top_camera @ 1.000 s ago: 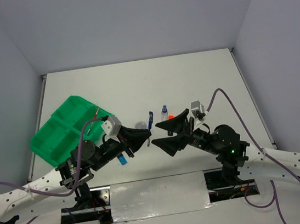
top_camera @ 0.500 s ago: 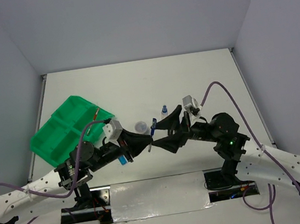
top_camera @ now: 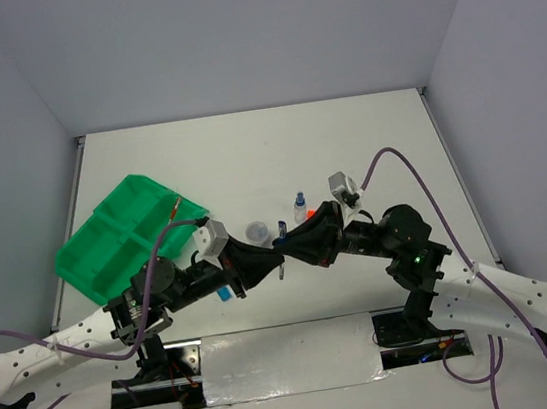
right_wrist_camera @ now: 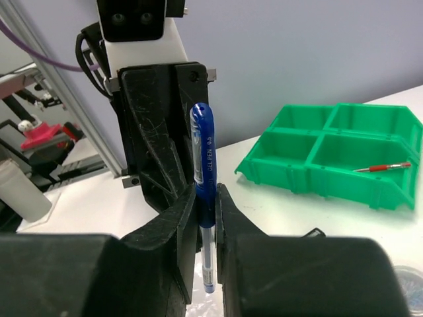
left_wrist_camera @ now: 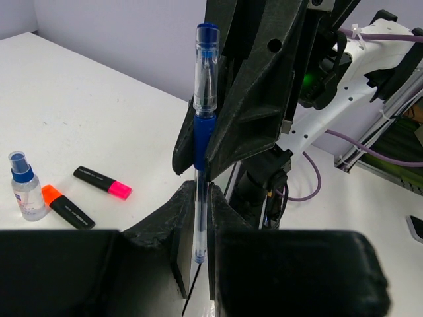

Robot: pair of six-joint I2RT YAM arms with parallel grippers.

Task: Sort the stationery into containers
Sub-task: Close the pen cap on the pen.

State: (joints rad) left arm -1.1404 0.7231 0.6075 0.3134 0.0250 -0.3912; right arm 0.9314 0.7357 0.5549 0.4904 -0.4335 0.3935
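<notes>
A thin blue pen (left_wrist_camera: 200,191) stands upright between my two grippers, which meet at mid-table. My left gripper (left_wrist_camera: 196,218) is shut on its clear lower barrel. Facing it, my right gripper (right_wrist_camera: 206,211) is shut on the same pen (right_wrist_camera: 204,158) at its blue grip section. From above the pen (top_camera: 281,245) sticks out on both sides of the joined fingertips. The green tray (top_camera: 106,237) lies at the left, and a red pen (top_camera: 172,213) rests in its near right compartment (right_wrist_camera: 357,158).
A blue-capped clear bottle (top_camera: 300,204) stands behind the grippers, beside an orange-ended highlighter (left_wrist_camera: 66,206) and a pink-ended one (left_wrist_camera: 102,182). A small round clear tub (top_camera: 255,231) sits close to the left fingers. A blue-ended highlighter (top_camera: 222,294) lies under the left arm.
My right gripper has moved left to the pen and closed on it. The left gripper has kept its hold and shifted slightly right.
</notes>
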